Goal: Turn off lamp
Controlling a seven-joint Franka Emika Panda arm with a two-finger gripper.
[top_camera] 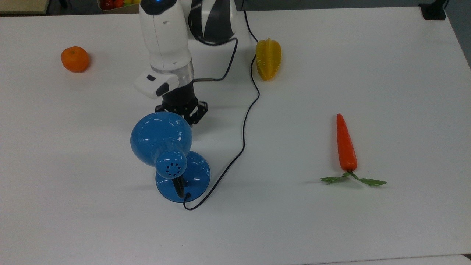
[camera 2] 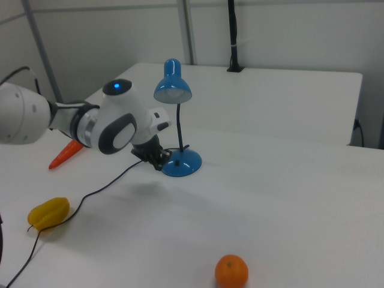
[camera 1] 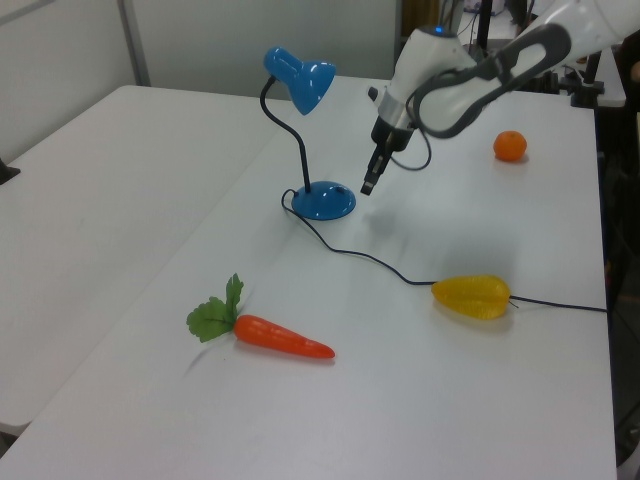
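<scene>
The blue lamp stands upright on the white table, its domed shade [top_camera: 160,138] hanging over its round base [top_camera: 197,171]. In the left view the shade [camera 1: 303,78] sits high on a curved black neck above the base [camera 1: 325,201]. A thin black cord [top_camera: 245,121] runs from the base toward the top view's upper edge. My gripper [top_camera: 187,118] is shut and holds nothing, its tips partly hidden behind the shade. In the left view the gripper [camera 1: 367,186] hovers just off the base's right rim, clear of it. In the right view the gripper [camera 2: 162,163] is beside the base [camera 2: 182,162].
An orange [top_camera: 75,59] lies at the top view's upper left. A yellow starfruit [top_camera: 268,59] rests beside the cord, and a carrot [top_camera: 346,145] with green leaves lies at the top view's right. The table edge [top_camera: 257,259] runs along the bottom.
</scene>
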